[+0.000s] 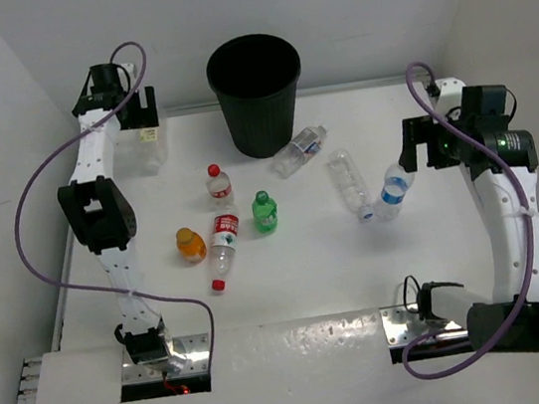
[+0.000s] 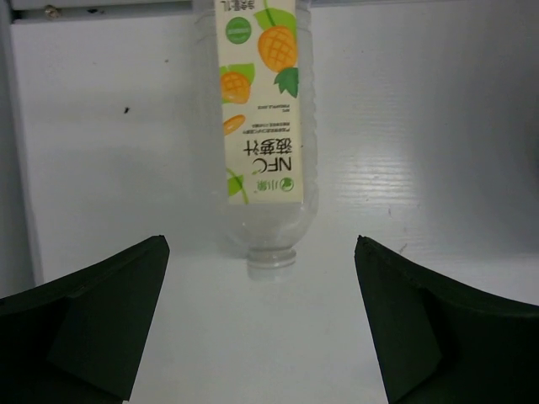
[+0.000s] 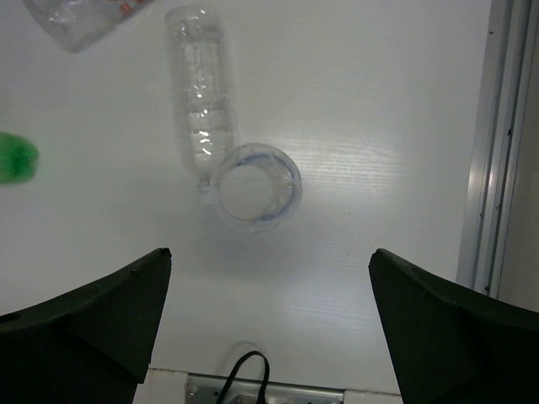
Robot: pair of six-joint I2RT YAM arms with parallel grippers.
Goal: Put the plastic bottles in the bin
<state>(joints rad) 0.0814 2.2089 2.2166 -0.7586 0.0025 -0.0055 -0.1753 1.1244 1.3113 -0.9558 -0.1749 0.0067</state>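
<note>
Dark fingers [image 2: 84, 320] of the left claw [image 2: 259, 248] fill the low corners of its wrist view. They are spread wide, with nothing between them. The claw hangs over the far left corner of the desk [image 1: 293, 299], where the pineapple-label bottle [image 2: 261, 126] lies flat with its neck toward the camera. The right claw [image 3: 269, 252] is also spread and empty. It hovers near the right edge, above the blue-label bottle [image 3: 255, 195], which stands upright. The neck of a clear lying bottle [image 3: 200, 93] comes right beside it.

I judge that the task is at its start. Eight bottles are on the desk, and the bin [image 1: 256, 93] stands at the middle of the far edge. The step in hand seems to be the approach to a first grasp. Next, each claw must go down around its bottle, and the left one must cross the body of the bottle, not run along it. The right one must take care not to knock the neighbour.

Some things are not clear. The inside of the bin is dark, so I cannot tell what it holds. The base of the pineapple-label bottle is cut off in the wrist view, and in the top view the arm covers it partly. Its neck seems to have no cap. From above I cannot tell which end of the blue-label bottle is up.
</note>
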